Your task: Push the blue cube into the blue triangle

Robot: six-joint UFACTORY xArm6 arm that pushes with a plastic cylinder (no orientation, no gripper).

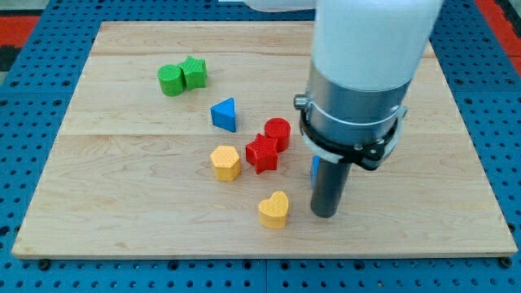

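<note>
My tip is down on the wooden board, lower right of centre. No jaws here, just a rod. The blue cube is mostly hidden behind the rod; only a blue sliver pokes out on its left, so I think that's it. The blue triangle sits up-left of centre, well apart from the cube. Between them are the red cylinder and a red star-ish block, touching. The yellow heart lies just left of my tip.
</note>
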